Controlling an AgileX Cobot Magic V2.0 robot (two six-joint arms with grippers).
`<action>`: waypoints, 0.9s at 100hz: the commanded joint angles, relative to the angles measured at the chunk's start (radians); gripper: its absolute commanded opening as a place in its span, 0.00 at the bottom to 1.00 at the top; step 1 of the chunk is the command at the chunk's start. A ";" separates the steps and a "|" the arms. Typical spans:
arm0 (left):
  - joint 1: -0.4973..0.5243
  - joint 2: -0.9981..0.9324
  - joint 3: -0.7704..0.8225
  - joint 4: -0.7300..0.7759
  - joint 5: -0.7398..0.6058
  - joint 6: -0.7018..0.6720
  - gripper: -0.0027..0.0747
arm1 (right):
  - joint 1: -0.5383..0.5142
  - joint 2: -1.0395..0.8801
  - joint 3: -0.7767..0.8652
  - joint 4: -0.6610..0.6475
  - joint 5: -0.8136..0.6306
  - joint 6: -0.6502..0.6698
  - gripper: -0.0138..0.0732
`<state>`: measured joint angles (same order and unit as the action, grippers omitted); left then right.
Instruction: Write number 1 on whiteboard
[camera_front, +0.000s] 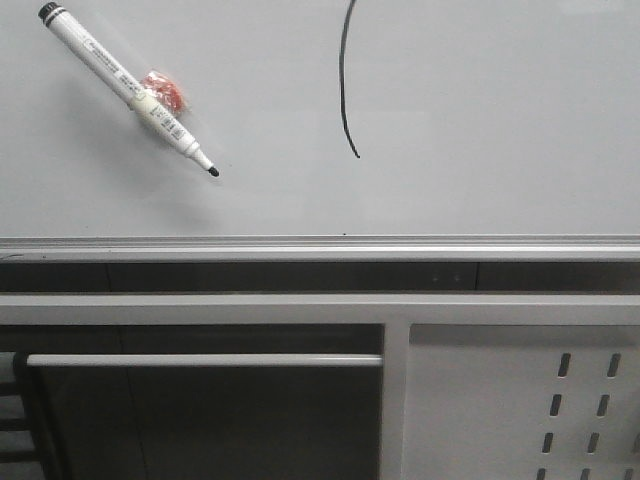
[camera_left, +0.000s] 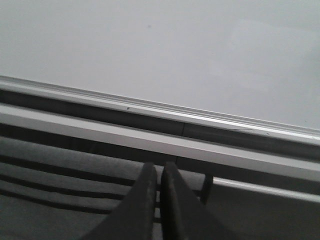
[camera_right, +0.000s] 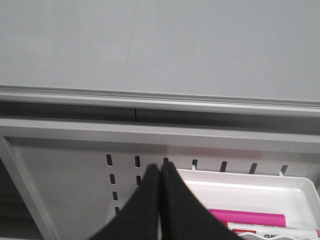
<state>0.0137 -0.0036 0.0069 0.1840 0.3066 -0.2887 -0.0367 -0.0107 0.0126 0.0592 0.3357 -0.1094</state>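
Pale grey-white whiteboard (camera_front: 480, 120), silver frame. Thin black number 1 (camera_front: 344, 85) stroke. White marker pen (camera_front: 125, 88), black cap and tip, red-orange patch beside. White perforated panel (camera_front: 520, 410), dark slots. White tray (camera_right: 260, 192), magenta marker (camera_right: 247, 218) inside. Black grippers.

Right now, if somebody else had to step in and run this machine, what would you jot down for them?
Left pincer: shut, holding nothing, below the whiteboard's rail.
Right pincer: shut, holding nothing, over the perforated panel, beside a white tray of markers.
Marker pen: lies uncapped on the whiteboard, to the left.
Done: the number 1, a thin, slightly curved black stroke, is drawn.
Left: apparently nothing to write; perhaps put the pen away.
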 joint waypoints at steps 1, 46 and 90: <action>-0.020 -0.006 0.021 -0.165 -0.039 0.213 0.01 | 0.001 -0.012 0.028 0.004 -0.026 -0.001 0.09; -0.061 -0.029 0.021 -0.275 -0.030 0.410 0.01 | 0.001 -0.012 0.028 0.004 -0.026 -0.001 0.09; -0.069 -0.029 0.021 -0.259 -0.037 0.410 0.01 | 0.001 -0.012 0.028 0.004 -0.026 -0.001 0.09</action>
<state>-0.0432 -0.0058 0.0069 -0.0736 0.3297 0.1201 -0.0367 -0.0107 0.0126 0.0612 0.3357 -0.1090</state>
